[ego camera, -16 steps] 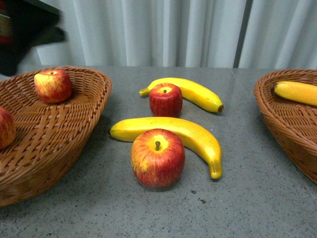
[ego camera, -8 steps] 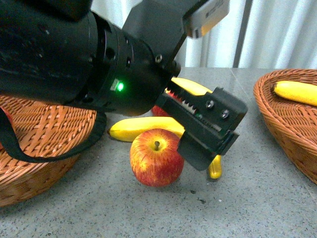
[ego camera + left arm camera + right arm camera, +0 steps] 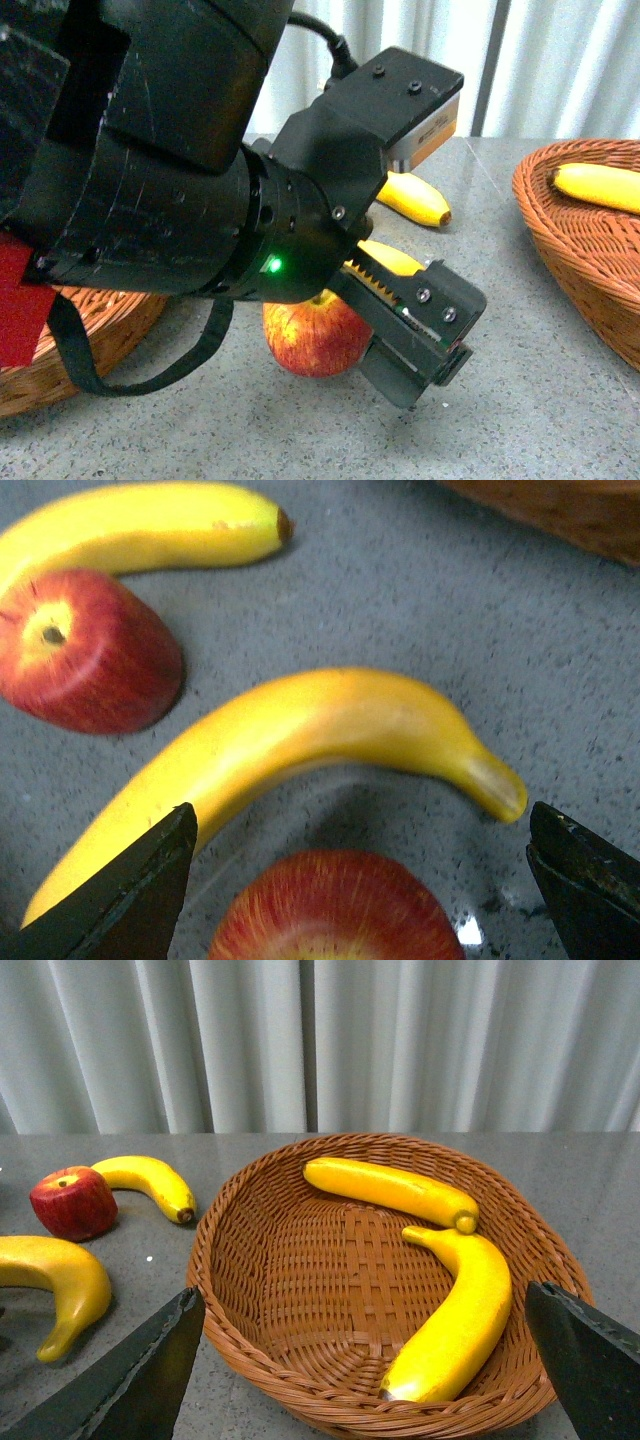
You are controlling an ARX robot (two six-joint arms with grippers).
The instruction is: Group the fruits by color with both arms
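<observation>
My left gripper is open and low over the table, its black fingers on either side of a red apple without touching it. In the front view the left arm covers the top of that apple. Just beyond it lies a long curved banana, then a second apple and a second banana. My right gripper is open and empty, hovering before the right basket, which holds two bananas.
The left wicker basket is mostly hidden behind my left arm. The right basket stands at the table's right edge with a banana showing. Pale curtains hang behind the grey table.
The left arm swung in from the upper left and came down over the near apple. It now hides the left basket's apples and the far apple.
</observation>
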